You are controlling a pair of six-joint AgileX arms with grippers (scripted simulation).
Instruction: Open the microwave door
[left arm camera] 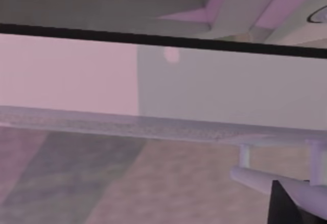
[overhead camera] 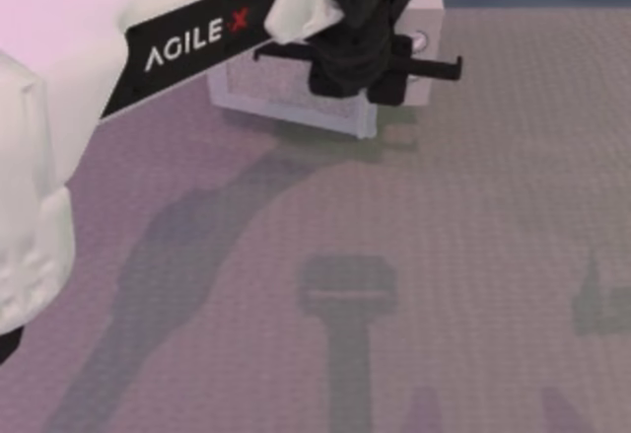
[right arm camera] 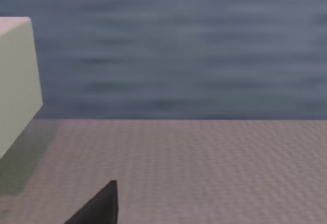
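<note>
Door barely open, swing left to do
Your left gripper (overhead camera: 380, 83) is at the microwave door (overhead camera: 286, 88) handle (left arm camera: 276, 180); its finger state you cannot tell.

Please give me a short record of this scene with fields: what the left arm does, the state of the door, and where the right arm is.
Left gripper: reaches over the front of the microwave, at the door's handle; whether it grips cannot be told.
Microwave door: mesh window faces the table; ajar by a narrow gap, as the left wrist view shows.
Right gripper: parked low over the table, to the right of the microwave.
</note>
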